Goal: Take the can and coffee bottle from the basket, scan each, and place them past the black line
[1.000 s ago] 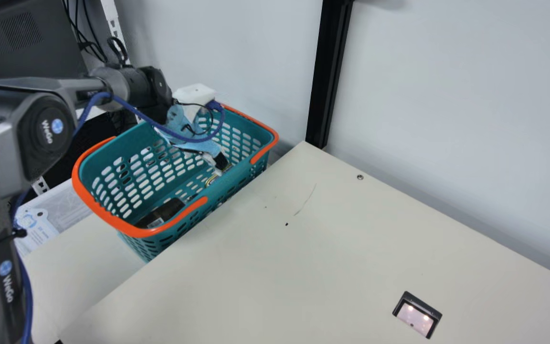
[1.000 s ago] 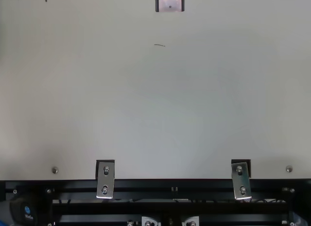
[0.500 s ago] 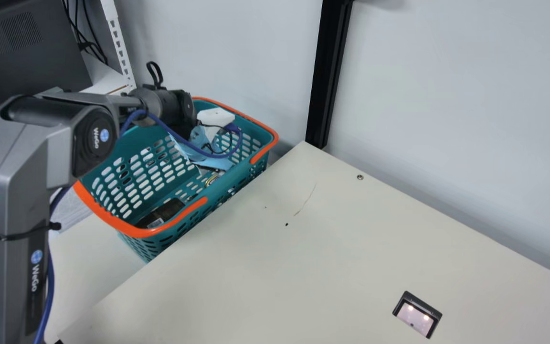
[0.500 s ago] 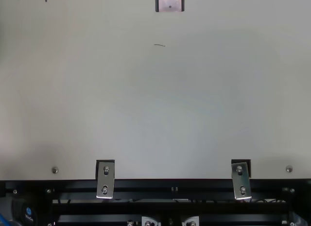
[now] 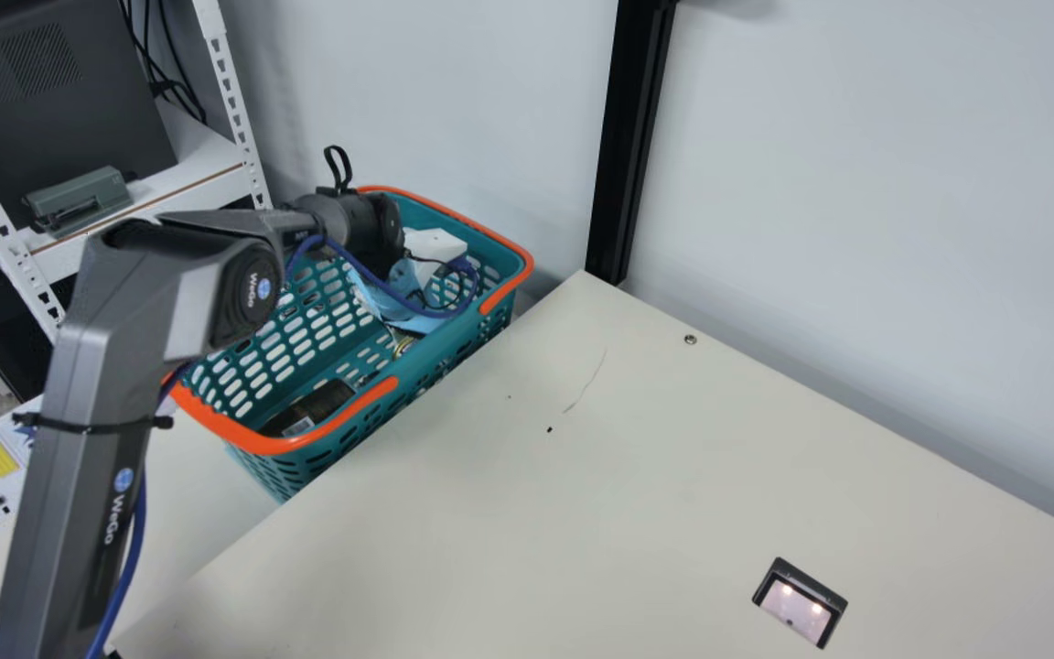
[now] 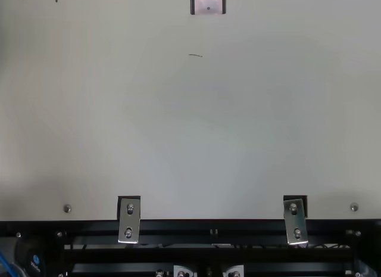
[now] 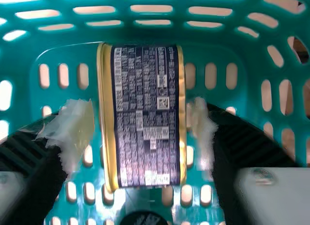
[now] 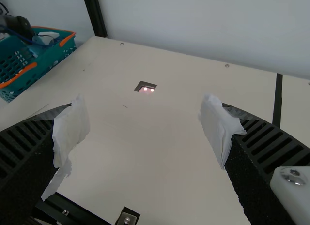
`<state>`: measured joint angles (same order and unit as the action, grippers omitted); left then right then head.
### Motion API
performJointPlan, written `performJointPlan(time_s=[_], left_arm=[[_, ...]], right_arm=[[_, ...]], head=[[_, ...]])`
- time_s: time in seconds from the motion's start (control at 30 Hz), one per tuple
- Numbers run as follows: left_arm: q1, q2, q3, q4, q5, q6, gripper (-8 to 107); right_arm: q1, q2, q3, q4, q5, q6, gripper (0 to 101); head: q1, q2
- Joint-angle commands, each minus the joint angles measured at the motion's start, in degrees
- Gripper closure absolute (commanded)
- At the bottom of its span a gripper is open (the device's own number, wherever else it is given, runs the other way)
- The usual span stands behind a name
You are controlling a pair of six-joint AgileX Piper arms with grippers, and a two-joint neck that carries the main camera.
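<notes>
In the main view, the left arm (image 5: 79, 458) rises from the lower left of the frame and bends toward the teal basket (image 5: 193, 394) left of centre, where its gripper (image 5: 390, 297) is down inside. The can (image 5: 404, 346) shows a bit of gold rim in the basket, just below that gripper, while the dark coffee bottle (image 5: 312, 407) lies in the basket's lower left part. The scanner (image 5: 800, 609), lit pink, sits in the cream worktop (image 5: 582, 513) at the lower right. In the top view, the scanner is at the upper edge, about the middle, and a black rail (image 6: 196, 227) crosses the bottom. In the left wrist view, the can is in the middle of the frame, dark label toward the camera and gold rims along its left and right; the left gripper's fingers are spread, one on each side of it. A round black thing (image 7: 143, 219) is cut off at the bottom edge. In the right wrist view, the right gripper (image 8: 145, 130) is spread wide with nothing between its pads, the basket is at the upper left, the scanner above centre, and the black line (image 8: 278, 100) at the right.
</notes>
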<state>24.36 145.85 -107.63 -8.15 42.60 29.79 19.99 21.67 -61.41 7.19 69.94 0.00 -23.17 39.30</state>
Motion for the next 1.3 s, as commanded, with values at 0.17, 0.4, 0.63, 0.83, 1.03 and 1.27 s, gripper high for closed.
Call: performJointPlan(time_s=[0.17, 0.4, 0.63, 0.83, 1.03, 1.27], left_arm=[[0.88, -1.18, 0.61, -4.18, -1.74, 4.71, 89], [4.39, -13.03, 14.85, -11.83, -6.81, 16.5, 89], [10.3, -28.04, 30.08, -27.58, -7.8, 32.06, 89], [16.33, -41.21, 40.5, -43.73, -3.47, 41.3, 89], [22.19, -54.13, 48.89, -57.19, 4.34, 43.62, 89], [25.91, -66.51, 55.91, -65.09, 13.85, 34.04, 89]], right_arm=[[0.0, 0.0, 0.0, 0.0, 0.0, 0.0, 0], [0.0, 0.0, 0.0, 0.0, 0.0, 0.0, 0], [0.0, 0.0, 0.0, 0.0, 0.0, 0.0, 0], [0.0, 0.0, 0.0, 0.0, 0.0, 0.0, 0], [0.0, 0.0, 0.0, 0.0, 0.0, 0.0, 0], [0.0, 0.0, 0.0, 0.0, 0.0, 0.0, 0]], head=[[-1.83, 1.07], [-1.83, 1.07], [-1.83, 1.07], [-1.83, 1.07], [-1.83, 1.07], [-1.83, 1.07]])
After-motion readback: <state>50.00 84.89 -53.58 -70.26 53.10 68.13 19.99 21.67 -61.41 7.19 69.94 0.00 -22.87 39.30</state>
